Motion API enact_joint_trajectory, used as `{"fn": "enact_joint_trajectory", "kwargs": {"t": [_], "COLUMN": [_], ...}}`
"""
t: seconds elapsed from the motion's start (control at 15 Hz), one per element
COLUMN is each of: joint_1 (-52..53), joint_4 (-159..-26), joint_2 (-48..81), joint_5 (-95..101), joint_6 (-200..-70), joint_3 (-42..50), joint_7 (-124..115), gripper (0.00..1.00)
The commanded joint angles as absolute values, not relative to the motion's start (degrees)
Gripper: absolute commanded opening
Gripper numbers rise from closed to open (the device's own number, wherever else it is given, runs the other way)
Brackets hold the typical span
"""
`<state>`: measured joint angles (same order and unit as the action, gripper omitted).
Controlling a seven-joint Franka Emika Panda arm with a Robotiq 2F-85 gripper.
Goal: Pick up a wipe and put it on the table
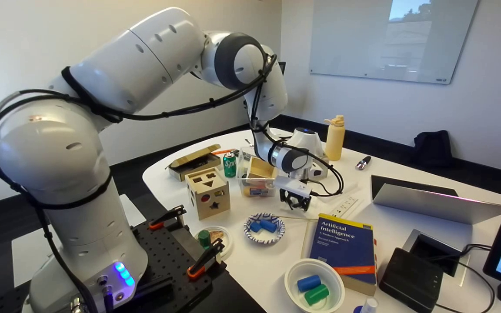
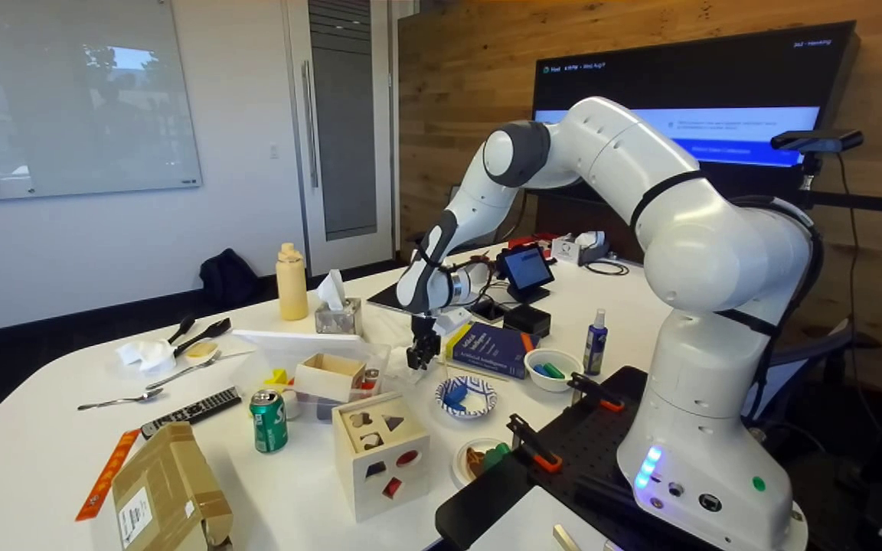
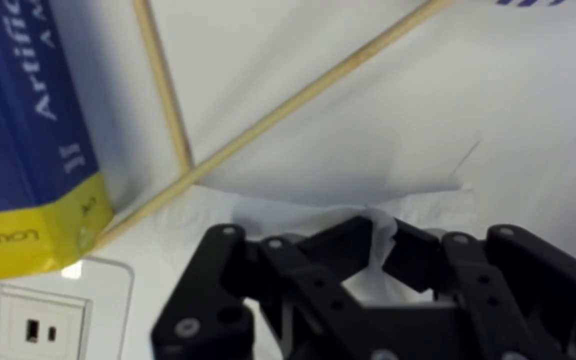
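**Hand (image 3: 379, 244) pinches wipe (image 3: 268, 215) over counter (image 2: 299, 493)**

It is closed on a fold of the wipe; the rest spreads below. Just beside runs a wooden stick (image 3: 283, 112), between the blue book (image 1: 342, 243) and a patterned bowl (image 1: 264, 238).

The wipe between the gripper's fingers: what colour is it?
The wipe is white, greyish where shaded; it shows best in the wrist view.
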<state>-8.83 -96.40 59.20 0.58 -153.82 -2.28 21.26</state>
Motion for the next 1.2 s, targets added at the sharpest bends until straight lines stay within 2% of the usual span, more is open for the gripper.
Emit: {"fn": "enact_joint_trajectory", "kwargs": {"t": [0.0,1.13], "joint_1": [-6.64,-4.61], "joint_4": [-93.5,-80.9], "joint_2": [58.68,59.09], "joint_5": [1.43,-0.74], "joint_6": [-143.25,-104.69], "joint_3": [-0.5,-0.49], "joint_7": [15.05,2.81], "gripper": [0.0,0.0]}}
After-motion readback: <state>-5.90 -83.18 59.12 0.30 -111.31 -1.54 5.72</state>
